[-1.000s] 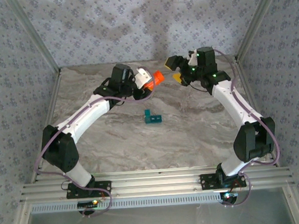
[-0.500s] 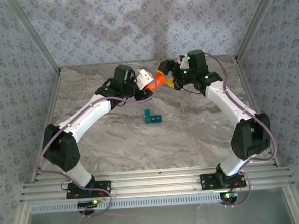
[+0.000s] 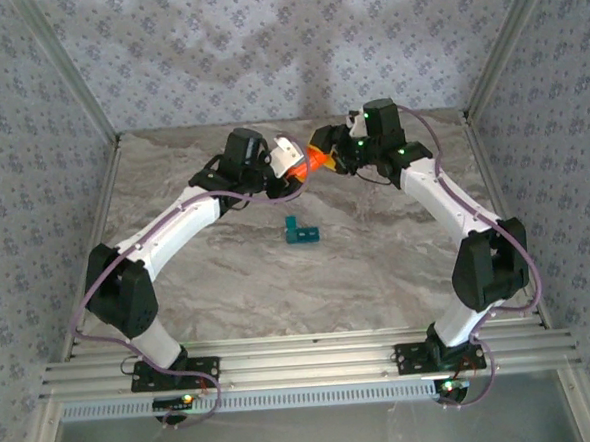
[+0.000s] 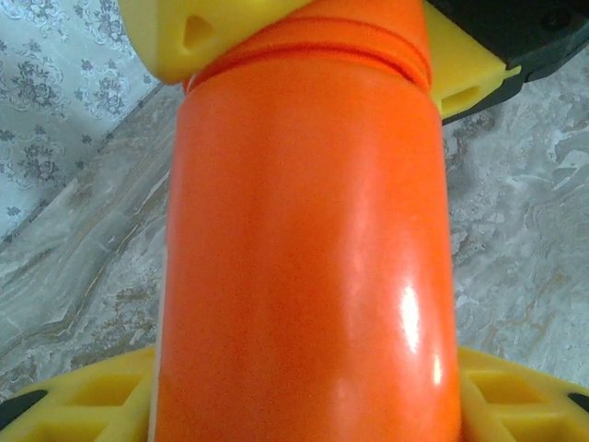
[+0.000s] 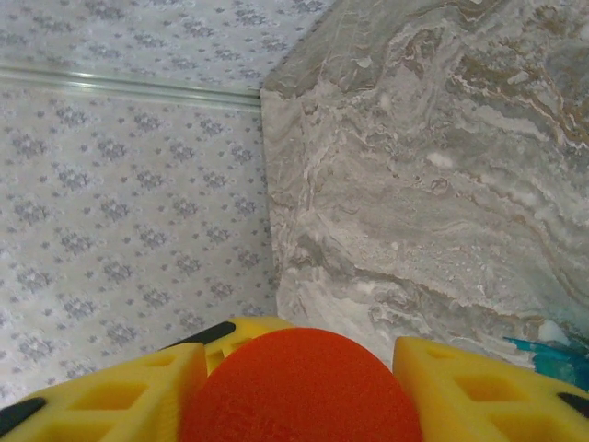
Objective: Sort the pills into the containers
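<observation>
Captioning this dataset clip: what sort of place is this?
Probably a robot test cell: left arm and right arm bolted to an aluminium rail, marble-look table, patterned panels around.

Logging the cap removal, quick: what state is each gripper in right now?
Left gripper: closed on the orange bottle.
Right gripper: jaws closed on the bottle's orange cap.

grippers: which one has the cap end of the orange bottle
The right gripper: its yellow fingers grip the round cap, while the left gripper holds the bottle by its body.

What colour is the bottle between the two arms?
The bottle is bright orange, clearest in the left wrist view.
</observation>
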You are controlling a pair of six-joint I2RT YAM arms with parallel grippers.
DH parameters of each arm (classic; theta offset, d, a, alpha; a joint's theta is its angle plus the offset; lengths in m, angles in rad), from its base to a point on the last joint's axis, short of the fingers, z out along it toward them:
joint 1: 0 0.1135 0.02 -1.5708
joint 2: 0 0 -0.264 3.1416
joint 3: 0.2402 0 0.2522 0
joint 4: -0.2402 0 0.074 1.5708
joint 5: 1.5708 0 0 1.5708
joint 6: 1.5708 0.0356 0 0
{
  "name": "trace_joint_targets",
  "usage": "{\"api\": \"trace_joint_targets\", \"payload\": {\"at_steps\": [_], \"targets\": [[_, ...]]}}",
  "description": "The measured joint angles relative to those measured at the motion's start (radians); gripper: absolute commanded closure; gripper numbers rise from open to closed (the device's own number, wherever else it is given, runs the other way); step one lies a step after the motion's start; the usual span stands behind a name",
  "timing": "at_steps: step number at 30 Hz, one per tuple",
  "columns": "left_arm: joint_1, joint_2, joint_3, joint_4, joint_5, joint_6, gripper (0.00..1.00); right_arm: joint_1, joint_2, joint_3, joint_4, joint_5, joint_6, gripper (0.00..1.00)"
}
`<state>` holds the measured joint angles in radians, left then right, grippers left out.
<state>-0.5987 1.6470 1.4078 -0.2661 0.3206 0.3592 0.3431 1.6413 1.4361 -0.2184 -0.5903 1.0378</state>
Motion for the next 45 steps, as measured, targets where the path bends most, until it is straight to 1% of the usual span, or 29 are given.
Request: {"api": "trace_joint_targets", "payload": {"at_steps": [5, 9, 13, 19, 22, 26, 30, 32, 37, 45], "targets": [[0.000, 0.001, 0.000, 0.007, 0.000, -0.002, 1.00, 0.000, 0.001, 0.001, 0.006, 0.000, 0.002, 0.64], [0.006, 0.002, 0.000, 0.014, 0.020, -0.018, 1.00, -0.005, 0.001, 0.001, 0.014, -0.010, -0.003, 0.66], [0.029, 0.002, 0.000, 0.032, 0.088, -0.065, 1.00, -0.021, 0.001, 0.001, 0.047, -0.047, -0.038, 0.67], [0.064, 0.002, 0.001, 0.076, 0.225, -0.167, 1.00, -0.041, -0.001, 0.001, 0.134, -0.135, -0.150, 0.67], [0.074, 0.002, 0.001, 0.107, 0.289, -0.215, 1.00, -0.054, -0.013, -0.001, 0.164, -0.184, -0.237, 0.67], [0.080, 0.002, 0.001, 0.135, 0.362, -0.267, 1.00, -0.069, -0.024, 0.005, 0.163, -0.245, -0.355, 0.67], [0.084, 0.002, 0.001, 0.143, 0.406, -0.292, 1.00, -0.078, -0.024, 0.020, 0.143, -0.291, -0.428, 0.69], [0.084, 0.002, 0.001, 0.145, 0.418, -0.301, 1.00, -0.085, -0.024, 0.020, 0.142, -0.309, -0.439, 0.70], [0.083, 0.002, 0.001, 0.159, 0.435, -0.309, 1.00, -0.102, -0.024, 0.019, 0.150, -0.356, -0.444, 0.71], [0.082, 0.002, 0.002, 0.182, 0.447, -0.308, 1.00, -0.127, -0.024, -0.006, 0.200, -0.414, -0.410, 0.71]]}}
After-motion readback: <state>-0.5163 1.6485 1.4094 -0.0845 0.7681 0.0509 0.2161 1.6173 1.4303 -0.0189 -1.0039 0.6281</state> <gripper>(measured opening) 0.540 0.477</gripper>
